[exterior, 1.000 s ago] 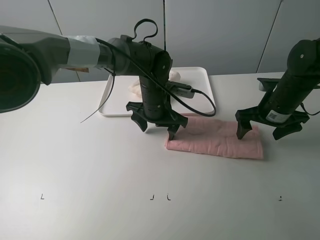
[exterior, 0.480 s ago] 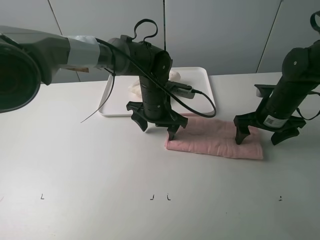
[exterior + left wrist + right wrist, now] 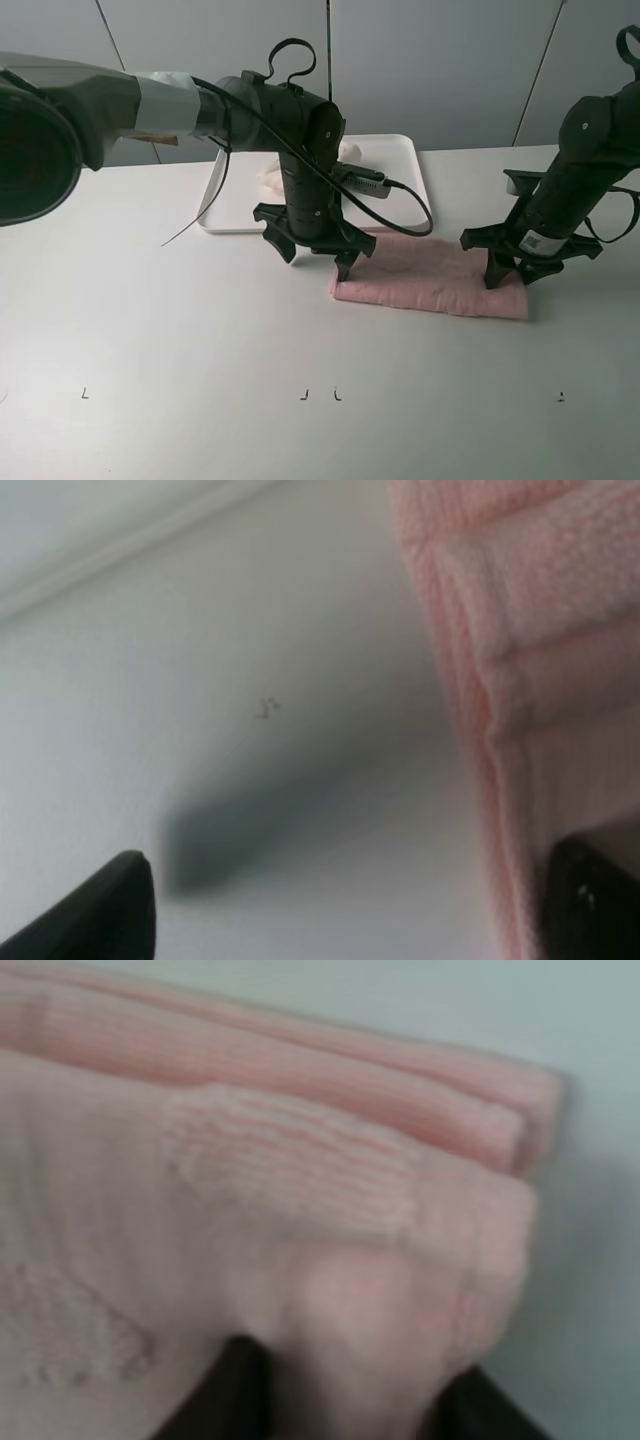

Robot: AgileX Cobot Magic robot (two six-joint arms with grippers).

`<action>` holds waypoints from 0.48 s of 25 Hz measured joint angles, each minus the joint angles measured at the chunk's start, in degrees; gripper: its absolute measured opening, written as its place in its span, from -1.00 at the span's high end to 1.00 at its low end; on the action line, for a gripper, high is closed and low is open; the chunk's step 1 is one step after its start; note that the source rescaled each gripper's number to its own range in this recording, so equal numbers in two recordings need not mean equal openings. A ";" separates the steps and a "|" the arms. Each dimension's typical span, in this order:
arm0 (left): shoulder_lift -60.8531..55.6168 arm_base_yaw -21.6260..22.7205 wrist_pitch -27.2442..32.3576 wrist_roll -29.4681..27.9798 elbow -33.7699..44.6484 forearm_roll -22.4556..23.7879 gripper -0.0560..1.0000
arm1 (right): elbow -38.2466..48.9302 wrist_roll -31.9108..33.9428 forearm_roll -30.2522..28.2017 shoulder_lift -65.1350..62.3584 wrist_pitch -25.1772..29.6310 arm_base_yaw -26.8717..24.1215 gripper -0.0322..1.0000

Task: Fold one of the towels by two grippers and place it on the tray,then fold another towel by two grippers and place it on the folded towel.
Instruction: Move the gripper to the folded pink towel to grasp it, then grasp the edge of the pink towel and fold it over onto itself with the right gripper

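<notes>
Lying in a folded strip on the counter (image 3: 180, 330) just in front of the white tray (image 3: 405, 175), the pink towel (image 3: 430, 280) has the left claw (image 3: 314, 258) spread wide over its near corner, while the right claw (image 3: 512, 277) pinches a bunched fold at the far end.

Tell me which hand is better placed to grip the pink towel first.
Right. The right hand has the towel end bunched between its fingers, seemingly pinched. The left hand is open, one finger on the towel's corner, the other over the table.
</notes>
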 joint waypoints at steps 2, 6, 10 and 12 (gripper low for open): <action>0.00 0.00 0.00 0.00 0.00 -0.11 -0.98 | 0.01 -0.13 0.48 0.00 0.00 0.10 0.67; 0.00 0.00 0.00 0.00 0.00 -0.23 -0.98 | -0.11 -1.36 0.48 0.00 0.30 0.10 0.85; 0.00 0.00 0.00 0.00 0.00 -0.35 -0.98 | -0.11 -3.04 0.48 0.00 0.79 0.10 0.85; 0.00 0.00 0.00 0.00 0.00 -0.45 -0.98 | -0.14 -3.24 0.48 0.00 1.35 0.10 0.85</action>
